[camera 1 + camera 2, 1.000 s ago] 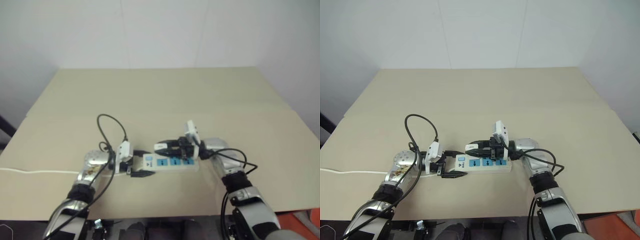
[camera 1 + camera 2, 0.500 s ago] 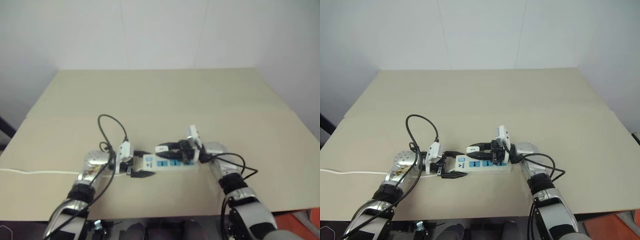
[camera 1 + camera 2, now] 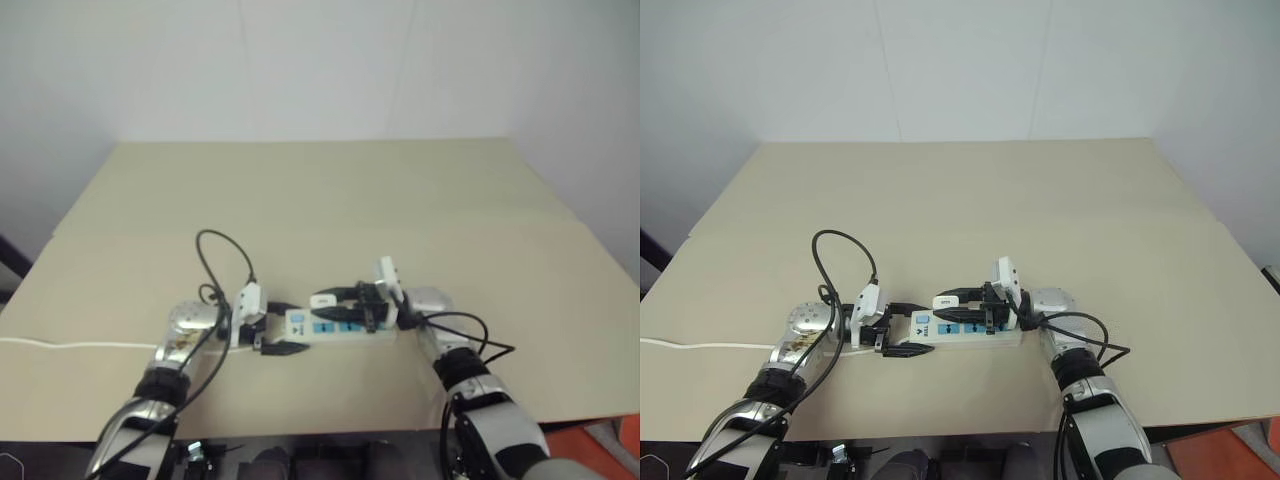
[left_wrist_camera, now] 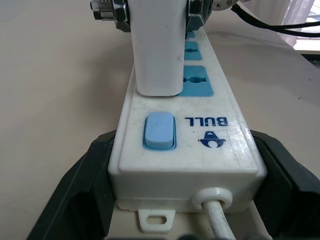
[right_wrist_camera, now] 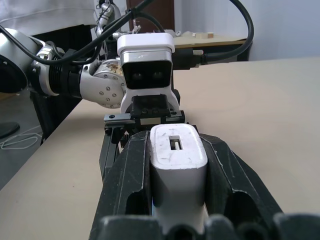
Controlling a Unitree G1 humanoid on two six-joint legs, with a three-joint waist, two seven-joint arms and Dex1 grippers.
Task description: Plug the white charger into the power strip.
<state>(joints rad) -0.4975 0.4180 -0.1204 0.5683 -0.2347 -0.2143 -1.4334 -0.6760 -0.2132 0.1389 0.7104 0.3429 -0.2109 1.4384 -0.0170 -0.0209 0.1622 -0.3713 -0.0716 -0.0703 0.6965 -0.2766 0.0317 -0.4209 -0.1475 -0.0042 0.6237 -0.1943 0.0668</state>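
L gripper (image 3: pixel 902 329) clamps power strip (image 3: pixel 970 330) at its switch end on the tan table (image 3: pixel 1040 210); thin white cord (image 3: pixel 700 345) runs off left. R gripper (image 3: pixel 960 308) pinches white charger (image 5: pixel 178 152) just above the strip's sockets. White wall (image 3: pixel 960 60) behind.

Left gripper (image 3: pixel 902 328) fingers clamped; right gripper (image 3: pixel 958 307) fingers clamped, pointing toward left arm.

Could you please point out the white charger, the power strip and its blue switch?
small white boxy charger (image 5: pixel 178 159), right wrist view, its end face.
long white power strip (image 4: pixel 200 155), left wrist view, its top.
blue rocker switch (image 4: pixel 160 131), left wrist view, its middle.
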